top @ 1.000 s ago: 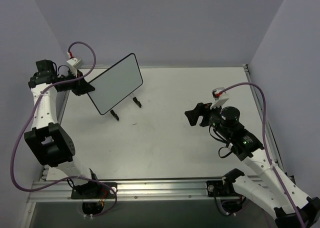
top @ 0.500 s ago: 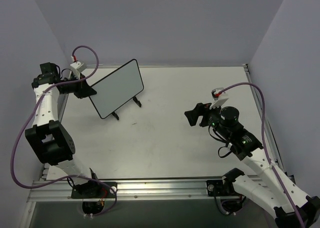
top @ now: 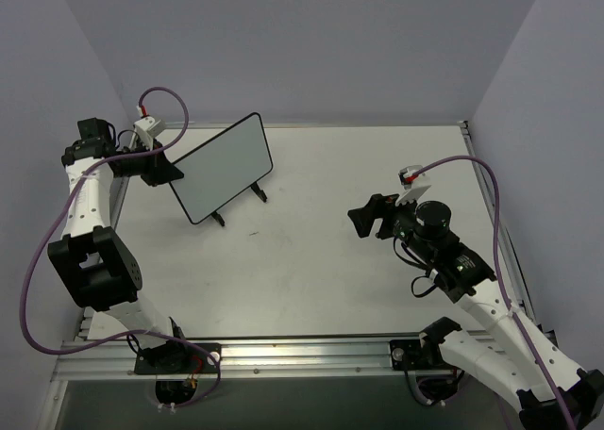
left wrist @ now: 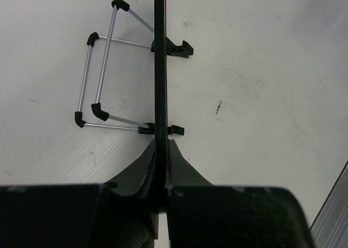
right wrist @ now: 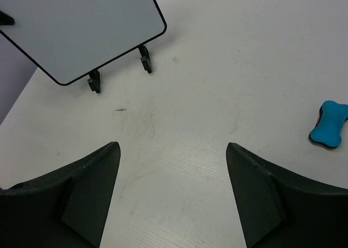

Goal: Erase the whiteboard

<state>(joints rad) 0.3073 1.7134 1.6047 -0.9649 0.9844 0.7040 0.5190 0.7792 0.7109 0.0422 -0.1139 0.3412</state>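
While the left gripper (top: 162, 170) is clenched on the left edge of the whiteboard (top: 222, 166), the board stands at the far left of the table (top: 311, 270), tilted back on its two small black feet (right wrist: 94, 80). Its white face is turned toward the near right and looks blank, with no writing that I can make out. From the left wrist camera the board is seen edge-on as a thin black line running between the two dark fingers (left wrist: 142, 163), which press on it from either side, and a folding wire stand (left wrist: 98, 79) props it from behind. The right gripper (top: 366, 219) hovers over the right half of the table, well apart from the board, its jaws spread wide and holding nothing. A small blue eraser (right wrist: 328, 125) lies flat on the table off to the right in the right wrist camera's view.
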